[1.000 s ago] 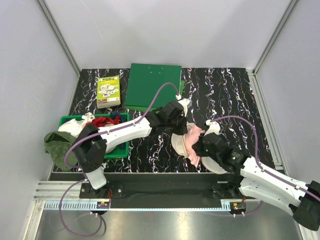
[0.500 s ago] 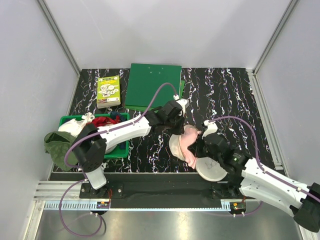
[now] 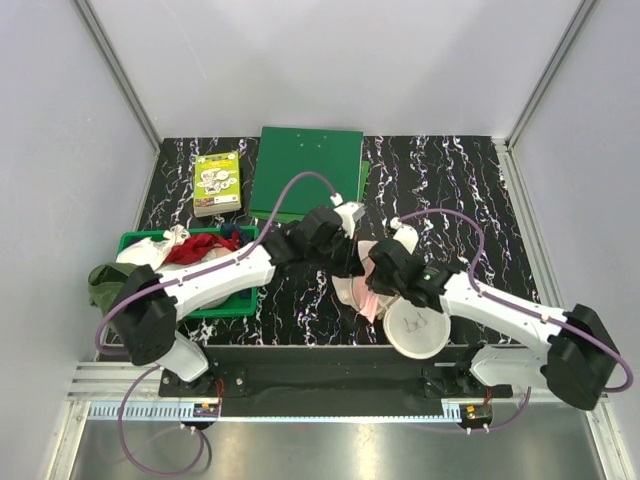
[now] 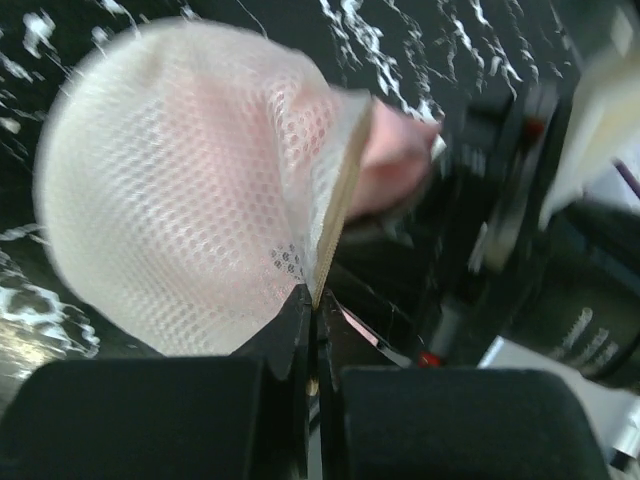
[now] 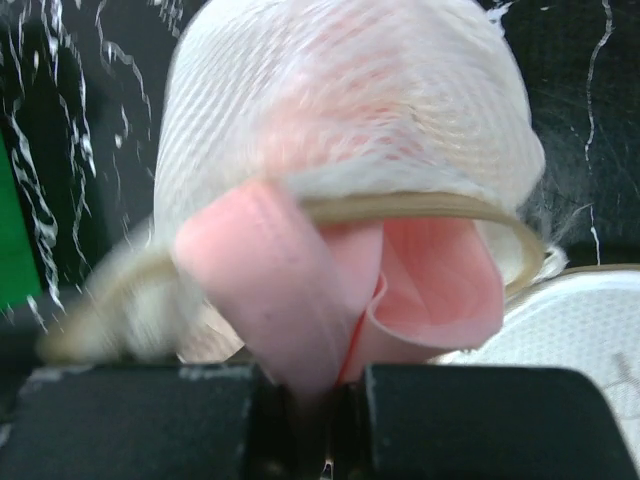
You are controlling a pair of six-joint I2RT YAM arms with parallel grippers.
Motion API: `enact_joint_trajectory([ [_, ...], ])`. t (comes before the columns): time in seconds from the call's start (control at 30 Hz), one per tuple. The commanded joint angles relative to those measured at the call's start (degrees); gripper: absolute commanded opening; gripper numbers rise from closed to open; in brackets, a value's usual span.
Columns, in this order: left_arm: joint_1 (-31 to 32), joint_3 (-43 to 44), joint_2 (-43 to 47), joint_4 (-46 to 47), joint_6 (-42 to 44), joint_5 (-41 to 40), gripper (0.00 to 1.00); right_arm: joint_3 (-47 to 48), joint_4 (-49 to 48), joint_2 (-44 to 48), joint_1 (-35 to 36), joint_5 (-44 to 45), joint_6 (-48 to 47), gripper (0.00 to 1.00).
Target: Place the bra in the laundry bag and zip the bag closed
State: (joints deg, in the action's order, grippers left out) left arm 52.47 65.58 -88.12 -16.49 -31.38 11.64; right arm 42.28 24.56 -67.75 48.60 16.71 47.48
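The laundry bag [image 3: 415, 328] is a cream mesh pouch; one disc half with a black bra print lies flat near the front edge. Its other half [image 4: 180, 200] is lifted, and my left gripper [image 4: 312, 300] is shut on its rim zip edge. The pink bra [image 5: 340, 280] sticks out of the lifted half's mouth, partly inside the mesh [image 5: 350, 110]. My right gripper [image 5: 320, 385] is shut on the bra's folded pink fabric. In the top view both grippers meet at the bag, left [image 3: 345, 262] and right [image 3: 383, 272], with the bra [image 3: 367, 300] hanging between them.
A green plastic basket [image 3: 232, 298] with red cloth [image 3: 205, 245] and white items stands at the left, an olive-green garment [image 3: 108, 285] over its left side. A green folder [image 3: 305, 172] and a small green box [image 3: 217, 182] lie at the back.
My right gripper has moved left and back to the bag's mouth, pushing the bra into the lifted half. My left gripper shifted slightly left, holding the rim. The flat half slid left.
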Motion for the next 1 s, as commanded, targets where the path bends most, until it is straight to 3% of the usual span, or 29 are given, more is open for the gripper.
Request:
enact_joint_trajectory([
  [0.0,1.4,-4.6,3.5,8.4,-6.8,6.2,0.00,7.8,10.2,-6.1,-1.3,7.1,10.7,0.00],
  [0.2,2.8,-9.9,7.7,14.1,-14.4,5.0,0.00,12.7,18.1,-10.5,-2.1,5.5,10.8,0.00],
  [0.47,2.8,-11.5,11.1,16.0,-18.3,3.5,0.00,13.6,26.6,-4.1,-2.2,6.4,9.0,0.00],
  [0.77,4.8,-12.8,8.0,17.8,-21.7,3.5,0.00,21.0,30.4,-16.4,-2.2,5.7,5.5,0.00],
  [0.8,4.4,-13.1,7.7,17.5,-21.9,3.0,0.00,21.6,29.7,-17.7,-2.2,5.8,5.0,0.09],
  [0.83,4.2,-13.9,7.4,17.6,-22.1,2.4,0.00,22.3,28.7,-18.6,-2.1,5.9,4.5,0.10],
  [0.97,2.9,-16.0,8.0,18.7,-24.6,1.4,0.00,29.7,34.0,-25.1,-2.2,8.4,2.3,0.04],
])
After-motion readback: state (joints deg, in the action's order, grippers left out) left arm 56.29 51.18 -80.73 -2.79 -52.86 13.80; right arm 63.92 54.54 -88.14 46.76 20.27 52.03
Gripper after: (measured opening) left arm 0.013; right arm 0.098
